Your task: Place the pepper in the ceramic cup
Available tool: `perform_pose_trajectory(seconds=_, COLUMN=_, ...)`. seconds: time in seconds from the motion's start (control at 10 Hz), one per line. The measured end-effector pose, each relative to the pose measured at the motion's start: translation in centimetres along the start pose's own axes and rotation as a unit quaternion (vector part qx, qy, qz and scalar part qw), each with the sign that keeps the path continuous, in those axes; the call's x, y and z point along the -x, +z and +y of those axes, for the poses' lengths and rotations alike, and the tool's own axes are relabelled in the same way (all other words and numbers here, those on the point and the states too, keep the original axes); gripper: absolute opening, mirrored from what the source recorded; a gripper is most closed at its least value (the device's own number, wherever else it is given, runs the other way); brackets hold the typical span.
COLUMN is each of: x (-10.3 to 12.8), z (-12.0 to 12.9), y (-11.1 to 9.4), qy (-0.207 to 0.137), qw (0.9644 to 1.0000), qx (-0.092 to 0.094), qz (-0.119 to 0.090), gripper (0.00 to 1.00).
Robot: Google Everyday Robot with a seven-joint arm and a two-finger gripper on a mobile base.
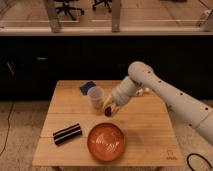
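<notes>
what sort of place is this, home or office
Probably an office or lab: wheeled office chairs beyond a glass partition, and a robot arm at a wooden table, its tool holding the pepper beside the ceramic cup.

My gripper (109, 106), gripping the pepper (107, 112), hangs just beside the cup (95, 96). I see open air over its mouth, and the bowl (106, 141) sits apart on the table (150, 132).

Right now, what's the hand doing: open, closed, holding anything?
Hand: closed on the pepper, low over the table, close beside the ceramic cup and not yet over its mouth.
</notes>
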Motion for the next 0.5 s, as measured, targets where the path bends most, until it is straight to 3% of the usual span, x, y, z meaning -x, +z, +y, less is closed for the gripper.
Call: perform_pose_trajectory(seconds=0.5, x=0.3, z=-2.2, y=-0.1, qy=0.014, qw=0.9984, qx=-0.031, qz=-0.046, gripper=0.0)
